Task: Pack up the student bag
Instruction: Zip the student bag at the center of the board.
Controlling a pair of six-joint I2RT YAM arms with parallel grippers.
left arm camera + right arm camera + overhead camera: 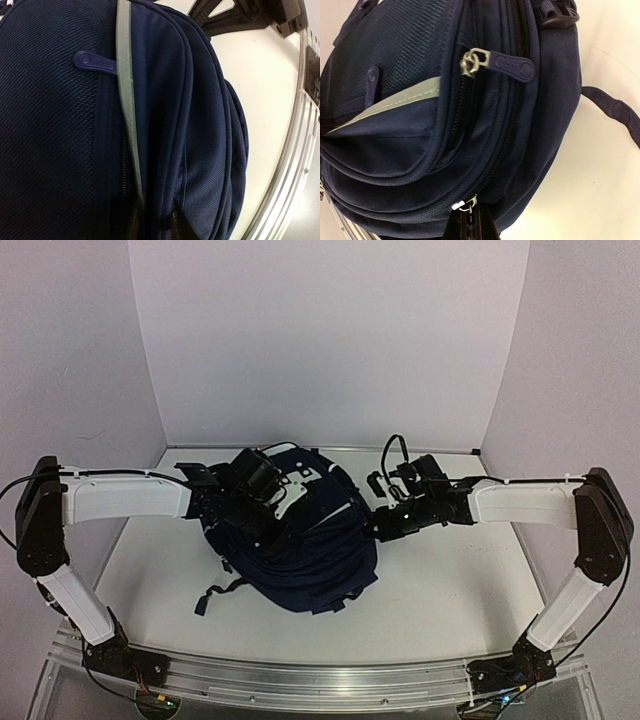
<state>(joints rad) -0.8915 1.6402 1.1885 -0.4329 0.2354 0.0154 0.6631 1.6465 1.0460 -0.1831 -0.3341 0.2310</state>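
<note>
Obstacle — student bag (310,560) at centre, strap (215,592) trailing near-left. Passable — bare table (450,585) to its near-right and front.

A: Where's the bag (320,560)?
B: Slumped on the table (450,590), towards the back, between the arms. Navy, bulging, several zipped layers.
A: Details?
B: A grey strip (127,100) crosses the mesh front. A navy zip pull (512,66) lies flat. One dark strap (615,107) trails onto the table.

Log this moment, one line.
item: large navy fabric backpack lying on white table | left gripper: over backpack, state unclear | right gripper: shut, at backpack's side
</note>
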